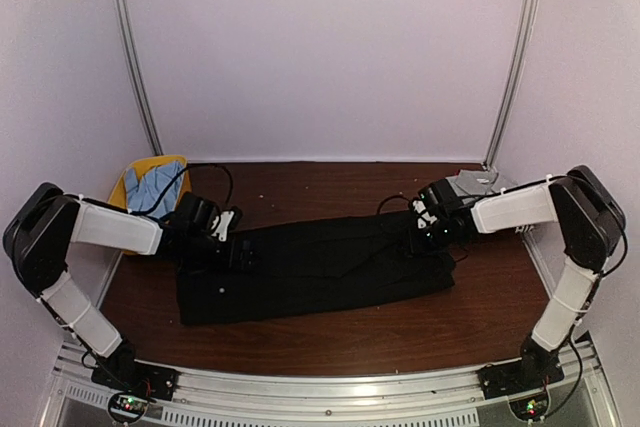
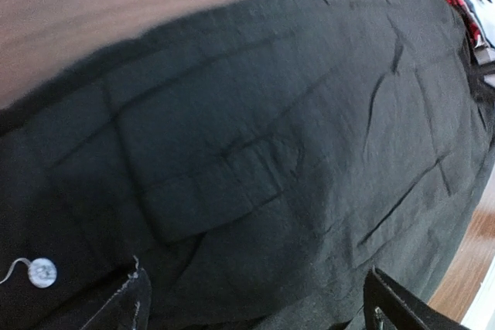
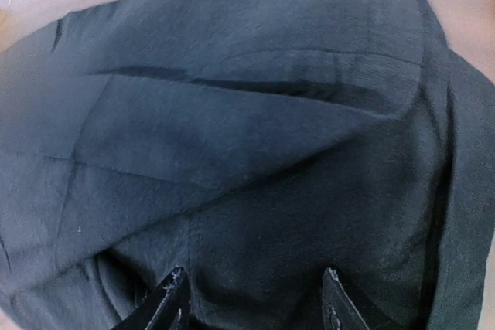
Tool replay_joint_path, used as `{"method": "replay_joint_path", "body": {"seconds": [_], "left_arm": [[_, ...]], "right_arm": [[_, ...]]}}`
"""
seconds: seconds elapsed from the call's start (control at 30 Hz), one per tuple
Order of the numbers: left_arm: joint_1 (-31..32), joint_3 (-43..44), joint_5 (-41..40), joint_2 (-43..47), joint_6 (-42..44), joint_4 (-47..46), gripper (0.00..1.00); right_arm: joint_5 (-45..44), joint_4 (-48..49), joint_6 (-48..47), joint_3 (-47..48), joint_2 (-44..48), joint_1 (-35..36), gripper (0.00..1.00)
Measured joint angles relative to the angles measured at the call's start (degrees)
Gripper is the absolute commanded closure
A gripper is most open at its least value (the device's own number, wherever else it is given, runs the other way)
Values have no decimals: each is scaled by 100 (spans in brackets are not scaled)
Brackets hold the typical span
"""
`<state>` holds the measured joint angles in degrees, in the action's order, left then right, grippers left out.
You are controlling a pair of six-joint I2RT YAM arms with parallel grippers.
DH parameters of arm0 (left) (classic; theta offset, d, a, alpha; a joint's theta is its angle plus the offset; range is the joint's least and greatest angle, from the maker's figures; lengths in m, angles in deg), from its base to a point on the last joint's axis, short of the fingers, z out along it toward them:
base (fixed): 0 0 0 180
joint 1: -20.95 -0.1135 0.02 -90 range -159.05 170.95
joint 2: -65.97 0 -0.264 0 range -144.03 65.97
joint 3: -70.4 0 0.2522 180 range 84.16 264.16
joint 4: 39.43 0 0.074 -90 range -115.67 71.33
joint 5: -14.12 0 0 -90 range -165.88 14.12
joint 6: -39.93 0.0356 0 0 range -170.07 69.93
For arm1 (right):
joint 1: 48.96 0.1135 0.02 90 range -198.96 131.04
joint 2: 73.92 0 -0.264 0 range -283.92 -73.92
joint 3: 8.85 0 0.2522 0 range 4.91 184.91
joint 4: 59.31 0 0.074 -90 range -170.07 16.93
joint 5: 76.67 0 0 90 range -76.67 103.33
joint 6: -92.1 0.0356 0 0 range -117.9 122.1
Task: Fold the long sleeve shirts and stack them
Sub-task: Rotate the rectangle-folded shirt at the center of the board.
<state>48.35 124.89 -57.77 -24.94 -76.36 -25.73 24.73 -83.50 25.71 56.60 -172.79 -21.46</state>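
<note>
Over the left end of the black shirt (image 1: pixel 320 267), the left fingers (image 2: pixel 128 305) are spread wide and empty, just above the cloth. The right fingers (image 3: pixel 168 305) sit about half apart over the right end, close to the fabric, with nothing pinched that I can see. The shirt lies as a long flat creased band across mid counter (image 1: pixel 330 339), between both arms. A small white button (image 2: pixel 41 272) is near the left fingers. The grey shirt (image 1: pixel 470 183) is far right, behind the right arm. A yellow basket (image 1: pixel 126 193) sits far left with pale blue cloth (image 1: pixel 155 185) in it.
</note>
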Motion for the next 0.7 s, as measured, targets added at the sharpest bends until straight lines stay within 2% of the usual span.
{"method": "replay_joint_path", "body": {"seconds": [0.4, 0.57, 0.7], "left_arm": [[26, -553, 26, 190, -20, -463, 8], [354, -568, 66, 131, -22, -616, 10], [717, -343, 72, -146, -59, -728, 11]], "right_arm": [[-935, -310, -782, 3700, -2796, -149, 40], [-1222, -452, -1178, 5049, -3694, -179, 39], [-1281, -592, -1425, 5692, -4070, -251, 38]]}}
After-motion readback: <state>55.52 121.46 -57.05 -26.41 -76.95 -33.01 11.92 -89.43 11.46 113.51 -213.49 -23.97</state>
